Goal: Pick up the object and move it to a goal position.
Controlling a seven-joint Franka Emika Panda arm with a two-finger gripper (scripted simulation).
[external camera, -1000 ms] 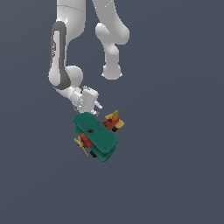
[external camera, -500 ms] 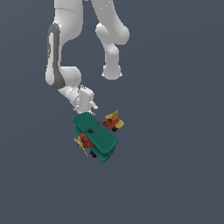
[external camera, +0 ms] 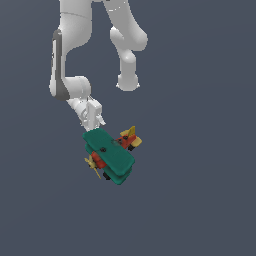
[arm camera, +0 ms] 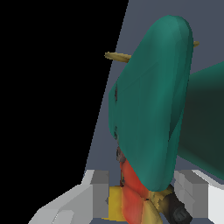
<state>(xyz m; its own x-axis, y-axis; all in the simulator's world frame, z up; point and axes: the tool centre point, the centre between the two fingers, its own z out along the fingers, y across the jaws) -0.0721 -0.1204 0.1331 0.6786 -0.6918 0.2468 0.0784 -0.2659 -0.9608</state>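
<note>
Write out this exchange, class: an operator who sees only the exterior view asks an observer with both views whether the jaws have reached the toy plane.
Operator: I can see the tip of one of the jaws. What lies between them?
Observer: In the wrist view, red and yellow parts of the plane sit between the two grey fingers.
Operator: Are they gripping it?
Observer: No. One finger overlaps the yellow part in the wrist view, but the exterior view shows a gap between them.
Operator: Is anything else close by?
Observer: A black wheel appears beside the other finger in the wrist view.
</note>
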